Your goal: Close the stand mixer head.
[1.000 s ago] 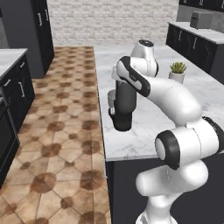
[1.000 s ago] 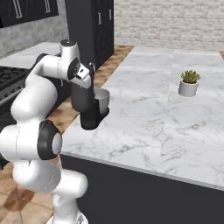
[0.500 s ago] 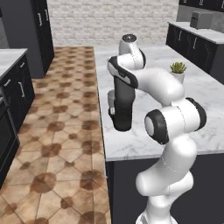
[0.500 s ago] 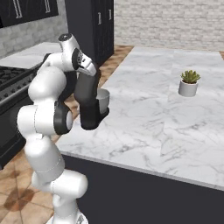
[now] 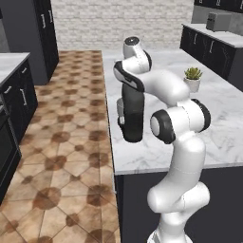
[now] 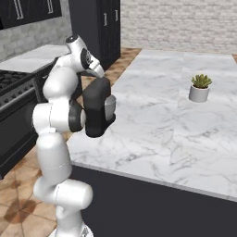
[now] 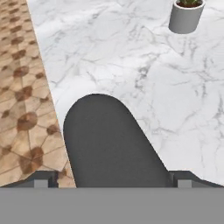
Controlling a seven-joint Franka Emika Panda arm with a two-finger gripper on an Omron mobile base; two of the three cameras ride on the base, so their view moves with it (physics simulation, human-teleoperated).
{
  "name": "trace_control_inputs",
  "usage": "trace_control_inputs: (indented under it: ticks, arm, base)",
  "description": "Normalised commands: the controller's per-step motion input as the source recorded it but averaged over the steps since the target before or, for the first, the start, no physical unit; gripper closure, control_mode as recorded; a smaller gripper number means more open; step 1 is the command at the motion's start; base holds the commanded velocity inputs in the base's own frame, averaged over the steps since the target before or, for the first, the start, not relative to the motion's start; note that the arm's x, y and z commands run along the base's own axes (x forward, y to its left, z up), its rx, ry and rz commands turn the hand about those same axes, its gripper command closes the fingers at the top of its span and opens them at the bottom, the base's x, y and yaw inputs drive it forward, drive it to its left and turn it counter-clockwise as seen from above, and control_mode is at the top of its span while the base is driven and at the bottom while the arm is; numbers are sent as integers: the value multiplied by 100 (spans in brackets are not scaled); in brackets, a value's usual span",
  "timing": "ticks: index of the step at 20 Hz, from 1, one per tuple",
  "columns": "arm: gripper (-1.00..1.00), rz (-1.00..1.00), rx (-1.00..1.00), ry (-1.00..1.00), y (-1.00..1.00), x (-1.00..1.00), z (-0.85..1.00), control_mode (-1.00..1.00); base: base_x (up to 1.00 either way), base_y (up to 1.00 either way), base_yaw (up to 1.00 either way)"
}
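Note:
The black stand mixer (image 5: 132, 115) stands on the marble island near its left edge, with its small silver bowl (image 6: 110, 107) beside the column. The stand mixer head (image 7: 110, 144) is a long, rounded matte black form that looks lowered over the bowl in the base views. In the hand view it runs away from the camera between my two fingertips (image 7: 42, 180). My gripper (image 7: 112, 180) is open, right over the near end of the head and straddling it. Whether the pads touch it is hidden. In the right base view my hand (image 6: 96, 70) rests at the head's top.
A small potted plant (image 6: 201, 88) stands farther along the marble counter (image 6: 157, 120). The counter's left edge drops to the tiled floor (image 5: 61, 137). Dark cabinets (image 5: 14, 99) and a stove (image 6: 14, 88) line the left side.
My arm has folded upward and swung in, bringing the hand from beside the mixer to the top of its head. The mixer's head has swung down over the bowl; its base has not moved.

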Motion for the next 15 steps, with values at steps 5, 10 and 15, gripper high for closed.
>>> trace_control_inputs:
  ticks: [5,10,15]
  arm:
    - [-100,1,2,0,-31,-48,81,-100]
    - [-100,15,3,4,-30,-78,39,-100]
    - [-100,21,0,1,-2,-100,-1,-100]
  base:
    - [0,0,0]
    - [0,0,0]
    - [0,0,0]
